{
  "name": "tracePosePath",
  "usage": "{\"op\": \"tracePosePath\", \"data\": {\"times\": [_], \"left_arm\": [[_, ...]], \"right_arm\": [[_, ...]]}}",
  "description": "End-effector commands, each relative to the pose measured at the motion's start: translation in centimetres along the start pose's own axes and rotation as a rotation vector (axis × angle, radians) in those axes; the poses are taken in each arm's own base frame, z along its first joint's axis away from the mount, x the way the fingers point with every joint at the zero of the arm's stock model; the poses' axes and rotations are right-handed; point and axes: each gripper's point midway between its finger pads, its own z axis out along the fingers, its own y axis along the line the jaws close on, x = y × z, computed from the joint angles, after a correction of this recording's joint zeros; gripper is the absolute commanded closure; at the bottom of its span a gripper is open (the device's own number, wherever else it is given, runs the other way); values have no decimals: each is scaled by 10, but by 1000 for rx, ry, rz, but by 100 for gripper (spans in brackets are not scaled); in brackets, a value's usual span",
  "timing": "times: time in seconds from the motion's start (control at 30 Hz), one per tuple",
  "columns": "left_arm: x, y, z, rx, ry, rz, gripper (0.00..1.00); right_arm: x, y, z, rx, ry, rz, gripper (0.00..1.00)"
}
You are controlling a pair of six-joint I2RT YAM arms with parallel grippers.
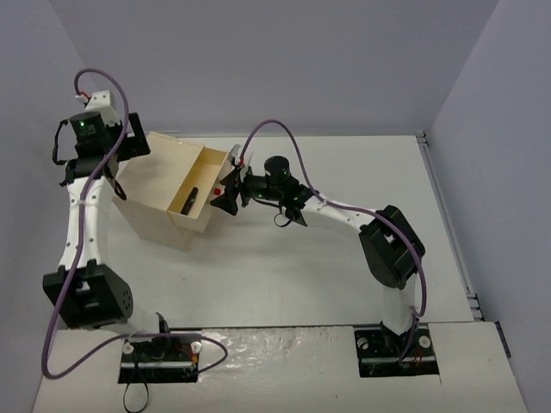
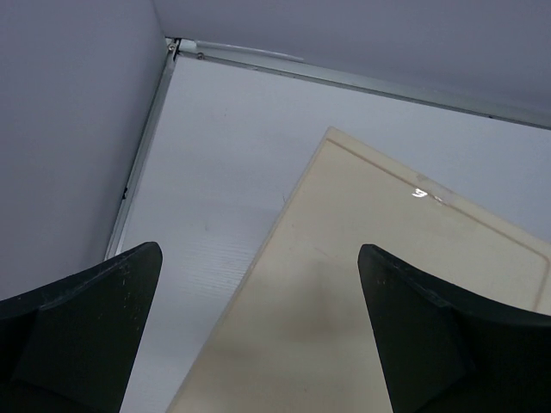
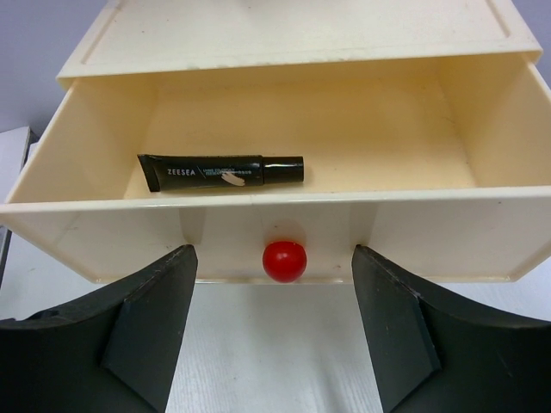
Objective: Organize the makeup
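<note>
A black tube (image 3: 219, 172) of makeup lies alone in the open drawer (image 3: 77, 215) of the beige wooden box (image 1: 155, 185). The top view shows the tube (image 1: 190, 200) in that drawer (image 1: 209, 172), which is pulled out to the right. My right gripper (image 3: 274, 255) stands open in front of the drawer, with its fingers on either side of the red knob (image 3: 284, 261) and not touching it. My left gripper (image 2: 258, 254) is open and empty above the box's top (image 2: 387, 284), at its far left corner (image 1: 129, 153). No other makeup is in view.
The box stands on the white table (image 1: 284, 267) at the left, close to the left wall. A metal rail (image 1: 448, 224) runs along the table's right edge. A similar rail (image 2: 344, 77) lines the far edge behind the box.
</note>
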Motion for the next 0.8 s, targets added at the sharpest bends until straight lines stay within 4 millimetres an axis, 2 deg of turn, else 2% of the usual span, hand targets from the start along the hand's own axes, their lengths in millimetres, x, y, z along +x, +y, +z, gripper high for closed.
{"op": "tracePosePath", "data": {"times": [0.0, 0.07, 0.27, 0.77], "left_arm": [[2, -5, 24, 90, 49, 14, 3], [10, -8, 35, 121, 81, -5, 3], [22, -34, 41, 252, 116, -60, 3], [58, -93, 20, 410, 197, -113, 3]], "right_arm": [[-58, 18, 10, -82, -159, -112, 30], [-57, 17, 11, -84, -156, -114, 30], [-53, 17, 18, -103, -144, -115, 30], [-58, 29, 57, -151, -175, -161, 29]]}}
